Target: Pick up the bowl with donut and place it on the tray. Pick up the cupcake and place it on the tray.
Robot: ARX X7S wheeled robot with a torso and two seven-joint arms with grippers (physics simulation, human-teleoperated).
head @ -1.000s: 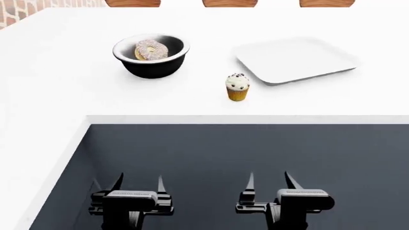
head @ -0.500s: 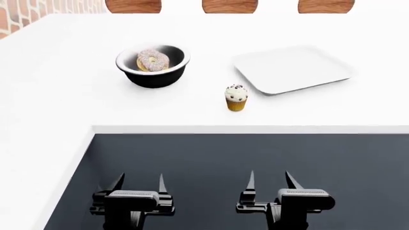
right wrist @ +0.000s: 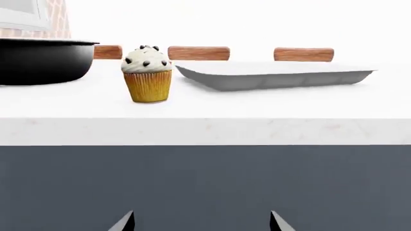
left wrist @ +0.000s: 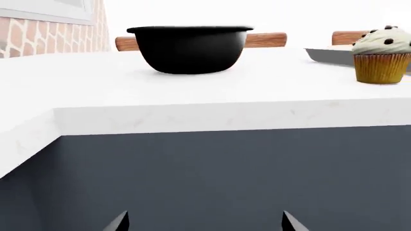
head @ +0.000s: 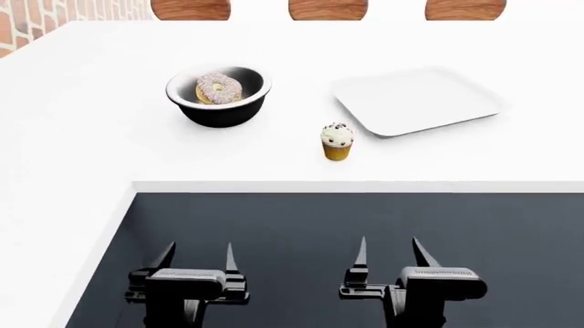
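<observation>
Both claws hang low in front of the counter, below its edge: the left claw (head: pixel 196 263) and the right claw (head: pixel 390 256) each have their two fingers spread apart and hold nothing, tips pointing toward 12 o'clock.

In the head view the bowl (head: pixel 219 96) sits on the white counter (head: pixel 82 123) at about 12 o'clock from the left claw, with the donut (head: pixel 218 87) lying inside it. The cupcake (head: pixel 337 141) stands upright near the counter's front edge, at roughly 12 o'clock from the right claw, apart from the bowl and just off the near corner of the tray (head: pixel 415 100), which lies at its 1 o'clock. Bare counter surrounds the bowl on all sides, and there is a gap between cupcake and tray. Three wooden slabs (head: pixel 329 9) line the far edge. A dark panel (head: pixel 347 219) fills the recess under the front edge, where the claws hover.

Against half a second ago, both claws have crept slightly forward and the objects have barely shifted in view.
</observation>
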